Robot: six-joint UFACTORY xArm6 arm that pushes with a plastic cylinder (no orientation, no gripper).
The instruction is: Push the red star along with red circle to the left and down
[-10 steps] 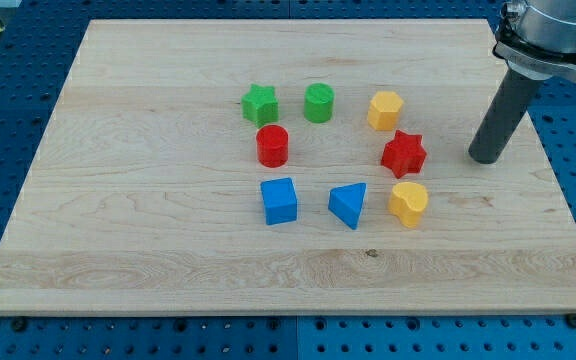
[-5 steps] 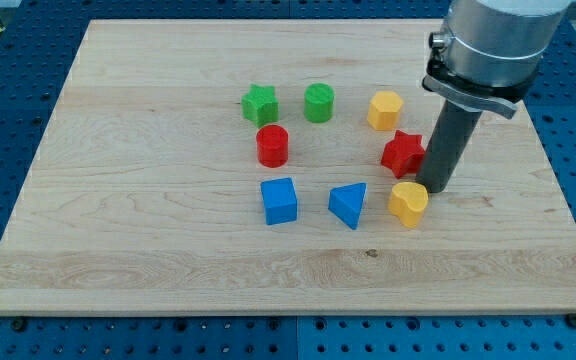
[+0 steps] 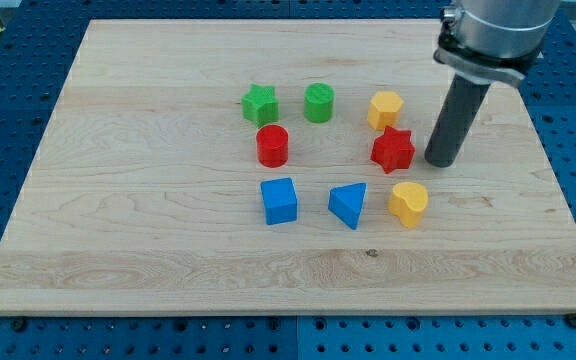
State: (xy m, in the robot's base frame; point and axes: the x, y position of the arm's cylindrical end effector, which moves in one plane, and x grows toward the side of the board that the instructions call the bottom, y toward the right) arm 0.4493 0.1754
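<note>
The red star (image 3: 393,149) lies right of the board's middle, just below a yellow block (image 3: 385,109). The red circle (image 3: 272,146) stands upright to its left, near the board's middle. My tip (image 3: 440,162) is on the board just right of the red star, with a small gap between them. The dark rod rises from the tip toward the view's top right.
A green star (image 3: 260,104) and a green cylinder (image 3: 319,103) sit above the red circle. A blue cube (image 3: 279,200), a blue triangular block (image 3: 349,204) and a yellow heart-shaped block (image 3: 408,202) lie in a row below. The wooden board (image 3: 148,250) rests on a blue perforated table.
My tip moved left from the board's right side to the red star, then back up a little. The red star has shifted slightly left and up.
</note>
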